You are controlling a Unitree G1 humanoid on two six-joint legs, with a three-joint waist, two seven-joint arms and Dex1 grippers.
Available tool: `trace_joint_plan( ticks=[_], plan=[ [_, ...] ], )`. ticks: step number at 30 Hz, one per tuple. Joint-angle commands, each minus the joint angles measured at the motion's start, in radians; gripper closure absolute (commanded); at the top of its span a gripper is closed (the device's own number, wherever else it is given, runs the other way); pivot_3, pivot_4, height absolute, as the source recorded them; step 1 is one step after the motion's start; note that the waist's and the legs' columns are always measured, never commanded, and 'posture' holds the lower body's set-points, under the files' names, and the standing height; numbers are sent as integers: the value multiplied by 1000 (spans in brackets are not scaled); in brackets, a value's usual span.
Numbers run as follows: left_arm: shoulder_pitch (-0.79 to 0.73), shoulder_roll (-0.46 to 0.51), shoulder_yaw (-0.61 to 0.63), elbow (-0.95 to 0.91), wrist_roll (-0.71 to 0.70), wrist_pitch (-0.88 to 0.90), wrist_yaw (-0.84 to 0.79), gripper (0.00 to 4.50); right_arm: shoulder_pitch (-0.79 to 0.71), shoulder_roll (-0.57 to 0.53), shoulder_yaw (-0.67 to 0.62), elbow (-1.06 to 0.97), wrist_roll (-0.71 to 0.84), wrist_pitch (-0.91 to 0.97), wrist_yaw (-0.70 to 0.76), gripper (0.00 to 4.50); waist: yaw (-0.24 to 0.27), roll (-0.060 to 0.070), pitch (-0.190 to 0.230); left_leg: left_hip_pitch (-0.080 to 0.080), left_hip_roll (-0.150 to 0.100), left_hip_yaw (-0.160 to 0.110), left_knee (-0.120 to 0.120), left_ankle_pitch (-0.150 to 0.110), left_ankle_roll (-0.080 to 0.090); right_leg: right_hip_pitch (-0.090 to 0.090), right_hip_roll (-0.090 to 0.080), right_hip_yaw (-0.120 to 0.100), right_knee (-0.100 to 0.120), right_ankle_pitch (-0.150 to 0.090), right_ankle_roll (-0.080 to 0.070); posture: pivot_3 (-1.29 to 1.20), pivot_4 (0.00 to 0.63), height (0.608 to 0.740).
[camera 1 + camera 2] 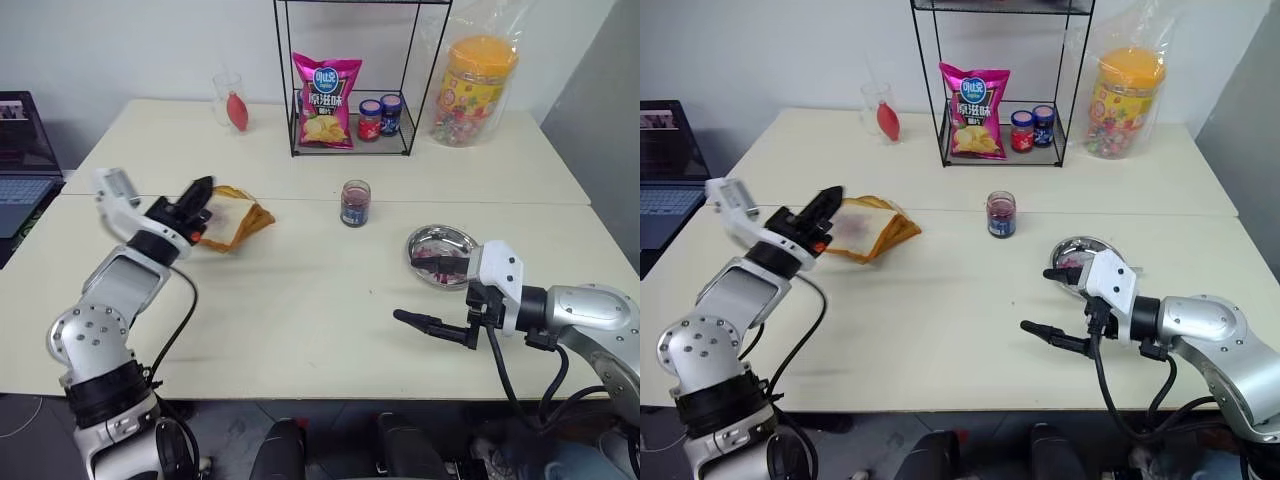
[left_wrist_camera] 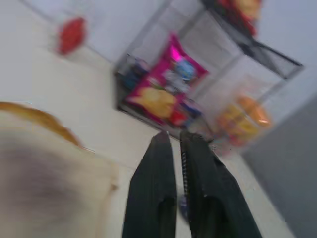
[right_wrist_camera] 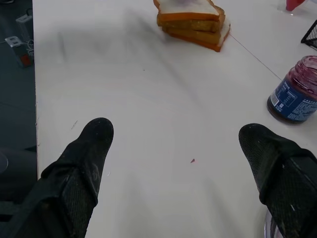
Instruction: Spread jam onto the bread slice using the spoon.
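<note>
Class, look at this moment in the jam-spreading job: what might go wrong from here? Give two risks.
The left gripper is right by the bread stack, so a small swing might shove or topple the slices. The jam jar stands on the table between that stack and the right gripper; an arm reaching across might tip it.

Both arms are built of rounded silver-grey metal shells joined by black collars. The left arm's shoulder housing, at the lower left of the frame, carries a ring of small dark screws, and a black cable loops loosely beside it. A white boxy block sits at each wrist. The left claw (image 1: 199,196) has two slim black fingers; the right claw (image 1: 428,296) has two black fingers with finely textured rounded tips (image 3: 98,133), and black cables hang beneath its forearm.
</note>
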Motion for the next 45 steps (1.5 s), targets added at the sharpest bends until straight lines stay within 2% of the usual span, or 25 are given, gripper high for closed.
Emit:
trace_joint_plan(
  ticks=[1, 5, 11, 23, 28, 39, 45],
  plan=[
    [45, -72, 27, -77, 70, -118, 75, 3164, -45, 3, 1, -10, 5, -19, 5, 0, 6, -1, 0, -1, 0, 0, 0, 0, 0, 0, 0, 0, 0, 0, 0, 0, 150, 740],
    [66, -143, 63, -19, 92, -172, 156, 2372, -117, 9, 24, 17, 11, -18, 19, 0, 12, -1, 0, -1, -1, -1, 1, 0, 0, 1, 0, -1, -1, 1, 1, 0, 150, 740],
    [16, -173, 75, 62, 46, -179, 168, 1125, -167, 15, 52, 43, 3, -22, 34, 0, 15, -2, 0, -1, -1, -1, 2, 0, 0, 1, 0, -1, -1, 2, 2, 0, 150, 740],
    [-133, -151, 29, 284, 94, -207, 80, 1125, -180, 19, 69, 41, -1, -16, 24, 0, 13, -2, 0, -1, -1, -1, 2, 0, 0, 0, 0, -1, -2, 2, 2, 0, 150, 740],
    [-161, -168, 33, 319, 100, -233, 80, 1867, -175, 20, 65, 35, 1, -10, 14, 0, 14, -2, 0, -1, -1, -1, 2, 0, 0, 1, 0, -2, -2, 2, 2, 0, 150, 740],
    [-136, -174, 24, 283, 112, -238, 75, 4365, -166, 24, 67, 34, -8, -15, 8, 0, 14, -2, 0, -1, -1, -1, 2, 0, 0, 1, 0, -2, -2, 3, 2, 0, 150, 740],
    [-118, -161, 11, 242, 120, -234, 60, 4456, -170, 31, 72, 41, -17, -20, 13, 0, 14, -2, 0, -1, -1, -1, 2, 0, 0, 1, 0, -1, -2, 3, 2, 0, 150, 740]
  ],
)
